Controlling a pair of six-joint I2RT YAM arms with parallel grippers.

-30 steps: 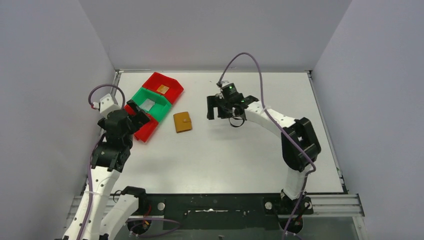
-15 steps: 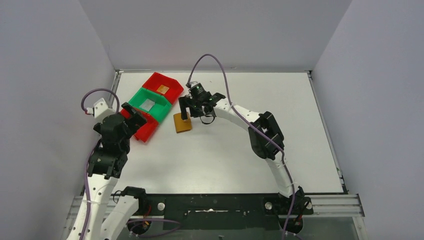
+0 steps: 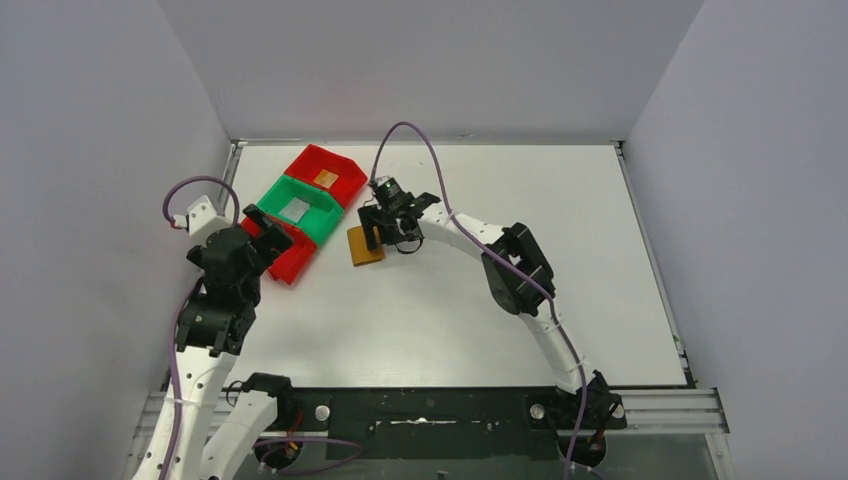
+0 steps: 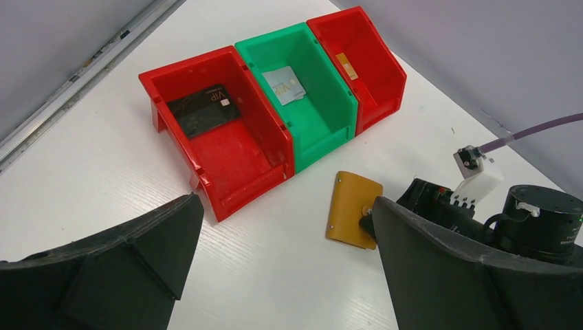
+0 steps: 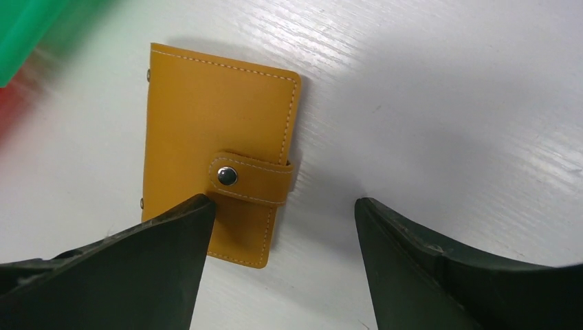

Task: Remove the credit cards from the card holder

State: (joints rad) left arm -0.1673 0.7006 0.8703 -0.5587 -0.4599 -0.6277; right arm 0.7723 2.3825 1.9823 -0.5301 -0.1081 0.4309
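The left gripper (image 4: 285, 206) hangs with fingers parted and empty near three bins: a black card (image 4: 205, 110) marked "VIP" in the near red bin (image 4: 234, 157), a silver-grey card (image 4: 285, 84) in the green bin (image 4: 323, 118), an orange-brown card (image 4: 346, 65) in the far red bin (image 4: 379, 65). Right of them the card holder (image 5: 213, 130) lies snapped closed on the table (image 3: 450, 300), the right gripper (image 5: 283, 201) spread wide above its tab (image 5: 251, 180).

Right arm (image 3: 520, 268), white links with black joints: stretched forward and leftward across the surface, elbow bent mid-span, wrist tipped downward. Black two-finger right pincer (image 5: 282, 206): low over the surface, fingers spread wide apart. Left arm (image 3: 215, 318), same build: folded upright above its base at the left side, black two-finger left pincer (image 4: 283, 203) raised and angled forward, fingers spread wide.
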